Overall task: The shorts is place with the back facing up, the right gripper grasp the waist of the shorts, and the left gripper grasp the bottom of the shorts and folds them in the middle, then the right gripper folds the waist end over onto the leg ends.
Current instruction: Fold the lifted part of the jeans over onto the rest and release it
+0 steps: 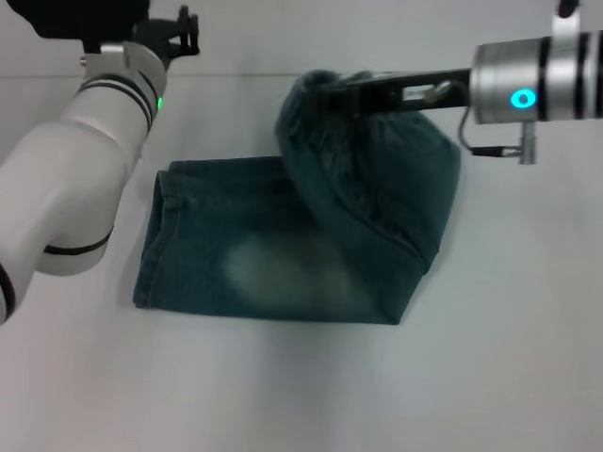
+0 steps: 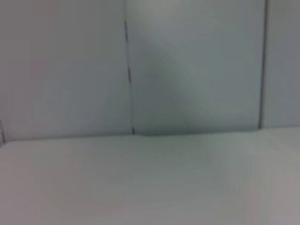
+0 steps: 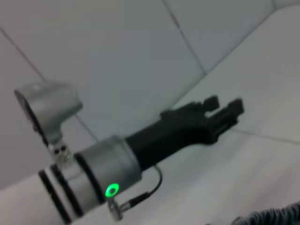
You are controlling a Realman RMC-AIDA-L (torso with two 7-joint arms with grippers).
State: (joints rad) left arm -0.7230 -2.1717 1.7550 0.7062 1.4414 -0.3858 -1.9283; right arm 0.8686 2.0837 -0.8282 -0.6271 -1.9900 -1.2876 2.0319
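White tabletop (image 1: 283, 395) fills the near part of the head view and carries the one task item, the denim shorts (image 1: 273, 254), which lie folded lengthwise with the leg ends toward the robot's left and a pale faded patch facing up. On the robot's right side the waist (image 1: 325, 104) is lifted off the surface and curls up and over toward the legs, so the cloth forms a raised arch and has not yet been laid down. Right end effector (image 1: 339, 89) reaches in from the right at the far side of the garment, its dark fingers closed on the waist fabric. Left end effector (image 1: 179, 36) sits well clear at the far left, above the tabletop and apart from the shorts; the right wrist view shows its fingers (image 3: 225, 112) standing slightly apart with nothing between them. Judging by the arch, the last fold is roughly midway. The main risk looks to be a thin pinch: heavy denim could slip out before the waist reaches the leg ends, or drag the lower layer sideways and skew the fold. Releasing too early would likely leave the waist bunched in the middle.
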